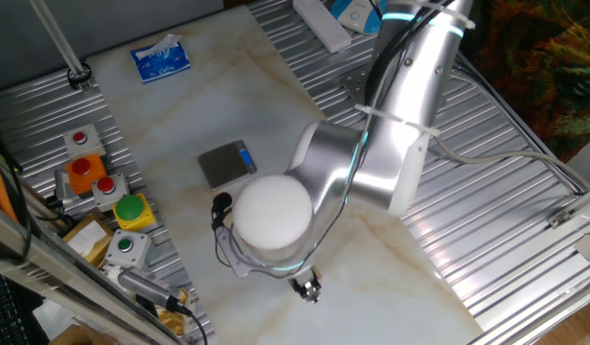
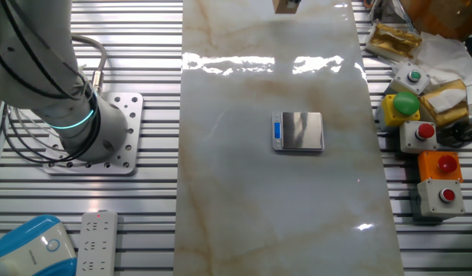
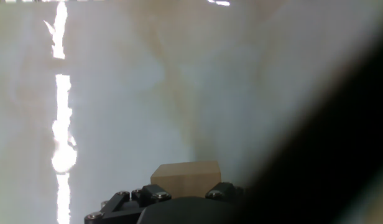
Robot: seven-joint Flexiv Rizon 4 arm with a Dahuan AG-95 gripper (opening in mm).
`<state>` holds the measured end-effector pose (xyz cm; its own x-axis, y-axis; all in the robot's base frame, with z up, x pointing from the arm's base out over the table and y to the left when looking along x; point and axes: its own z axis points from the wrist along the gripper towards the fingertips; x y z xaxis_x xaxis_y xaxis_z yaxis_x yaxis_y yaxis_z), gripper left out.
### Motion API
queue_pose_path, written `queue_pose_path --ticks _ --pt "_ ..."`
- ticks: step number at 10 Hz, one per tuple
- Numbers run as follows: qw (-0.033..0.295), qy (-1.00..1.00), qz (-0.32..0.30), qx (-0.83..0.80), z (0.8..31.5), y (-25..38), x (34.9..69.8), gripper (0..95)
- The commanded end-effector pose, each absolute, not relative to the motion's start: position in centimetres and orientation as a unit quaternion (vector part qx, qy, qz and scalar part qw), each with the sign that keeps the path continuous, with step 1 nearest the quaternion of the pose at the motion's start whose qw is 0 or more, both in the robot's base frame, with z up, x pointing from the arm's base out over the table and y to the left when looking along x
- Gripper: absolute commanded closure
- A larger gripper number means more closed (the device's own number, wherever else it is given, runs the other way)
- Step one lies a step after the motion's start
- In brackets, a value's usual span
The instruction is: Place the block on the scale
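Hand view shows the block [image 3: 186, 177] low in frame, at 6 o'clock, just above the gripper [image 3: 173, 202] housing; whether the fingers clench it cannot be told. Bare marble table [image 2: 244, 222] surrounds the scale [image 2: 299, 131] on all edges, its blue strip at 9 o'clock in the other fixed view.

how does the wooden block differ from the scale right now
The block is plain tan wood, while the scale is a grey metal plate with a blue strip on one edge. The block is a chunky cube; the scale is thin and flat. The block sits right at the claw, whereas the scale lies alone on the marble table with nothing on it. Both are squarish in outline.
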<state>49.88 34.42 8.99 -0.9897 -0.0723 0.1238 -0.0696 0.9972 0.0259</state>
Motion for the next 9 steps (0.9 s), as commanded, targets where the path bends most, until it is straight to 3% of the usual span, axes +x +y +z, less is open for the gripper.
queue_pose_path --ticks 1,9 --pt "0.066 -0.997 -0.013 0.048 9.9 32.3 50.5 95.0" --pt "0.066 -0.994 -0.02 0.09 13.3 20.0 49.9 95.0"
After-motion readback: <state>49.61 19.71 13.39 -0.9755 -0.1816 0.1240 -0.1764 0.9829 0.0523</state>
